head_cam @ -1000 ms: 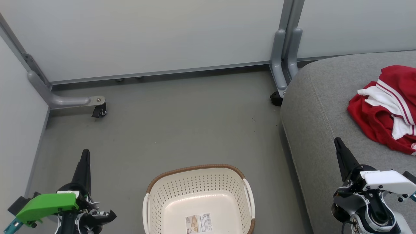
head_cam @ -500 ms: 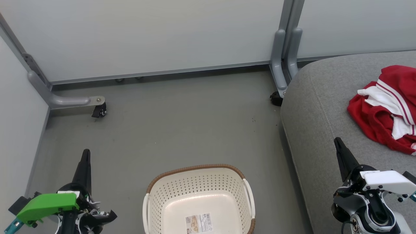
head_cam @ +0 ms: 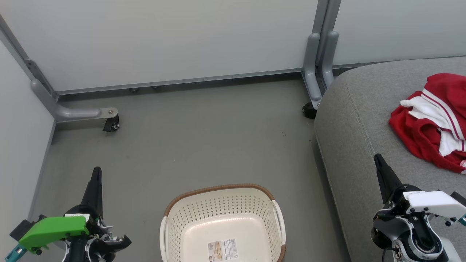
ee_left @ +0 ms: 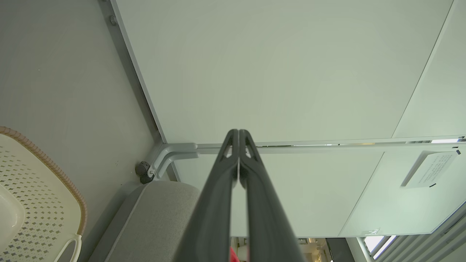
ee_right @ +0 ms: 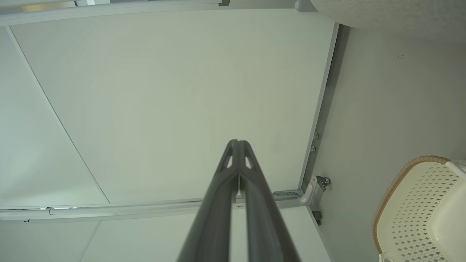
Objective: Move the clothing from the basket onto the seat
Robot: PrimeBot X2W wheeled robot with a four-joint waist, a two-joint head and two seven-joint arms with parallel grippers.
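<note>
From the head view, the red-and-white clothing (head_cam: 433,123) lies crumpled on the grey seat (head_cam: 356,127) at far right, well apart from the cream laundry basket (head_cam: 218,188) on the floor, near and central. The left gripper (head_cam: 96,171) sits near left, and the right gripper (head_cam: 378,159) is over the seat's near edge.

In the left wrist view, its fingers (ee_left: 218,203) press together, holding nothing.

In the right wrist view, its fingers (ee_right: 218,211) are likewise closed and empty.

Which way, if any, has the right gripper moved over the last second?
No. The right gripper lies at the same spot against the seat as before.
</note>
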